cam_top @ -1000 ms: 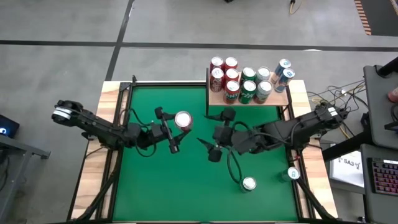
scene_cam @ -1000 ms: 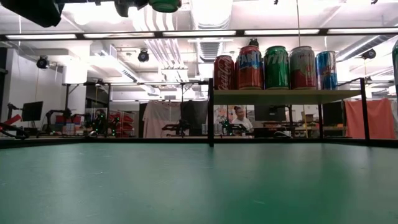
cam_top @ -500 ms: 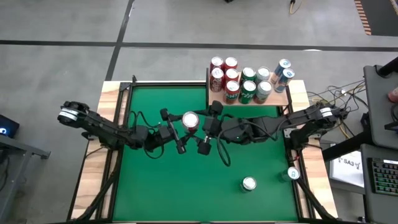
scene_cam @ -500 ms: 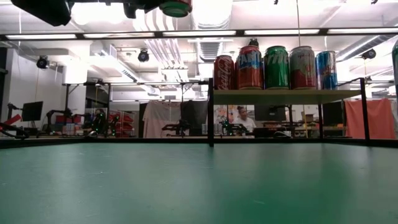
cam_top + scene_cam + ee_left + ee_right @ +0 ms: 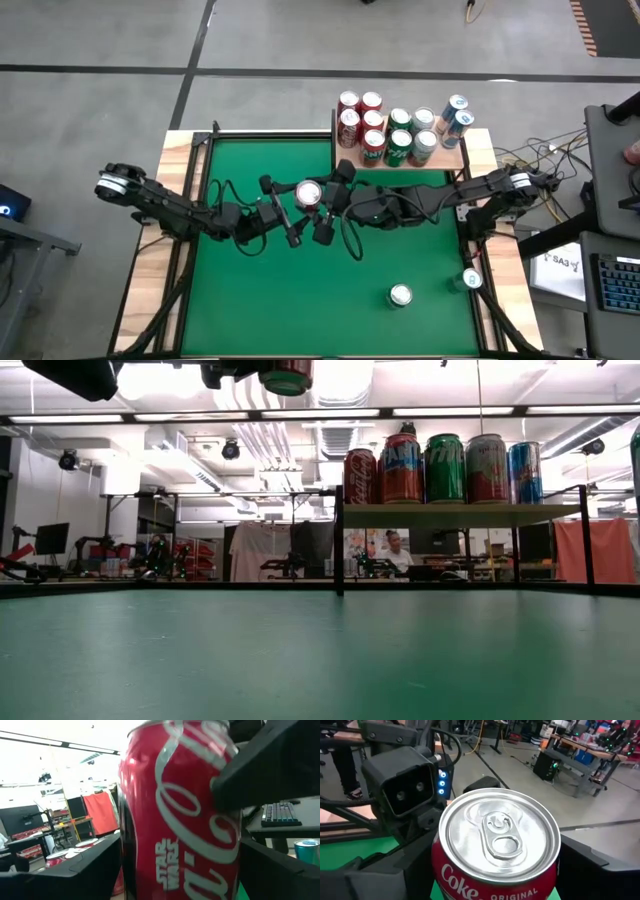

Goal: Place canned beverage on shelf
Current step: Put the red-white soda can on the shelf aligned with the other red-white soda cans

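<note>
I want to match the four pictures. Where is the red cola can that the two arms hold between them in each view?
High view: red cola can, mid-table, between left gripper and right gripper.
Low view: at the top edge, only its bottom part, held high above the table.
Left wrist view: fills the centre.
Right wrist view: silver top, centre.
Shared landmark: the shelf full of cans, in the high and low views.

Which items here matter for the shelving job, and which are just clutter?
Job:
- red cola can, held above the table between both tools
- left tool
- right tool
- shelf

Lying about:
- cans already shelved
- two loose cans
</note>
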Action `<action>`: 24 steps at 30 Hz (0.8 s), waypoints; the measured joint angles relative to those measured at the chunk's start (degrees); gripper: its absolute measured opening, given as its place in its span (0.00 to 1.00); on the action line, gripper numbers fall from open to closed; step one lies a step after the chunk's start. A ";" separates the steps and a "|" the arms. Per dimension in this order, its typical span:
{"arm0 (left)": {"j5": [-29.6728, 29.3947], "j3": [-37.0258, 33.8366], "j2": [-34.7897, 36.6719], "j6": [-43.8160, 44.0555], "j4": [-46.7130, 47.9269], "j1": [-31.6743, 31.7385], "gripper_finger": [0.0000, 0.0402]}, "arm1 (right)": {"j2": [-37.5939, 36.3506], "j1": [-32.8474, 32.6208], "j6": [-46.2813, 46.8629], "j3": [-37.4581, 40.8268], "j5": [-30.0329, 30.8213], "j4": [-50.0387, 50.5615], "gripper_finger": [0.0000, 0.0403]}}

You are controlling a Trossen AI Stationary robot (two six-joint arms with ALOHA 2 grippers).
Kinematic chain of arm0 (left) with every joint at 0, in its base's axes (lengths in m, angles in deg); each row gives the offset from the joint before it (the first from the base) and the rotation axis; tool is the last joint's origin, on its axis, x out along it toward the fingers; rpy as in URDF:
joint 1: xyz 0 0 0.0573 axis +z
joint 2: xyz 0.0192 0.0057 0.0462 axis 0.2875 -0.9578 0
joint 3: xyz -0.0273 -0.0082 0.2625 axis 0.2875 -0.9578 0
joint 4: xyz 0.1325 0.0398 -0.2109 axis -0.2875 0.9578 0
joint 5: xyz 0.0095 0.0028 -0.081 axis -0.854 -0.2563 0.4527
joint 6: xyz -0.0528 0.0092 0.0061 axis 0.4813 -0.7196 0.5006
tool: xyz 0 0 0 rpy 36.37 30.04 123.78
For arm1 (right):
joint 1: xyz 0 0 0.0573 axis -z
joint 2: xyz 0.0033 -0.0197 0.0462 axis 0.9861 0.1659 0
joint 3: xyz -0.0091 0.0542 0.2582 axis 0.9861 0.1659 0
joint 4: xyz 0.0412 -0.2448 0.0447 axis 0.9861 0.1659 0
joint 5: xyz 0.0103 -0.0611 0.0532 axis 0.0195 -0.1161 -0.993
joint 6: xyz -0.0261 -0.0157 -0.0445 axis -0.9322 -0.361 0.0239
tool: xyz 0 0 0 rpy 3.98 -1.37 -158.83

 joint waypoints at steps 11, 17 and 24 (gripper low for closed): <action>-0.23 0.25 0.07 0.28 1.35 0.08 0.84 | -1.05 1.37 0.34 -3.64 -0.34 4.83 0.73; -3.96 0.19 0.07 -0.55 2.07 0.27 0.84 | -1.34 1.84 1.39 -8.10 0.38 10.05 0.73; -6.66 0.16 0.04 -2.11 2.39 0.27 0.84 | -1.57 2.53 1.33 -12.78 0.65 16.80 0.73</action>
